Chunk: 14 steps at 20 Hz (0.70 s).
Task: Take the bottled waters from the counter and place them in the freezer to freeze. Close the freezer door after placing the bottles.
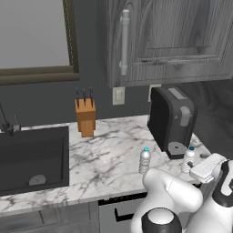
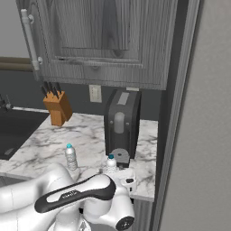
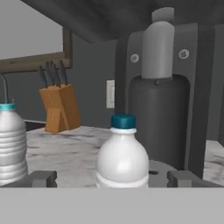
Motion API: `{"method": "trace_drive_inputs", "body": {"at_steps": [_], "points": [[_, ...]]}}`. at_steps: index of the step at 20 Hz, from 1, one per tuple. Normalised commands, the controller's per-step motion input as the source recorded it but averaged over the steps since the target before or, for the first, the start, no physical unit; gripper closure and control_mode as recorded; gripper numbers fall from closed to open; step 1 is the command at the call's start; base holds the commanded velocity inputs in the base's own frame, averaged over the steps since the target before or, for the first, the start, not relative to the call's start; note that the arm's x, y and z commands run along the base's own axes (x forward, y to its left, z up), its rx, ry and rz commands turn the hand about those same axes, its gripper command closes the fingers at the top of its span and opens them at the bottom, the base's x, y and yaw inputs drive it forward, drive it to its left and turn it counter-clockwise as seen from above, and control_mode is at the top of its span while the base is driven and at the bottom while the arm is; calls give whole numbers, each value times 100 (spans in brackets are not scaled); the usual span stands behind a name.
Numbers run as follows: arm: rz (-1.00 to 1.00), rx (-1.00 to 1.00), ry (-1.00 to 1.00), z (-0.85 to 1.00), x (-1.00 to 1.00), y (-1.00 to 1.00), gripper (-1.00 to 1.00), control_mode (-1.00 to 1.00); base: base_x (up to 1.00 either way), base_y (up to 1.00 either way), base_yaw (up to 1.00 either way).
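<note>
fingers: the gripper (image 3: 112, 178) stands spread as wide as it goes, one fingertip (image 3: 41, 178) on each side of the near bottle (image 3: 122, 155), holding nothing and not visibly touching it.
near bottle: upright on the counter (image 1: 104, 154), between the fingers, just in front of the coffee machine (image 3: 166, 105).
second bottle: the other bottle (image 3: 9, 144) stands just outside the fingers, well clear.
risk, tipping: closing off-centre or nudging forward could topple the light bottle.
risk, collision: pushing deeper may drive it against the coffee machine.
risk, slip: the ribbed, rounded body may squirt out if gripped near the shoulder.
</note>
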Motion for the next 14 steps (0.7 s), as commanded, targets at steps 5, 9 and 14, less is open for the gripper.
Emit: {"method": "trace_drive_inputs", "body": {"at_steps": [5, 9, 14], "points": [[0, 2, 2, 0, 12, 0, -100, -100, 0, 0, 0], [0, 0, 0, 0, 5, -1, -100, -100, 0, 0, 0], [0, 12, 5, 0, 19, -11, -100, -100, 0, 0, 0]]}}
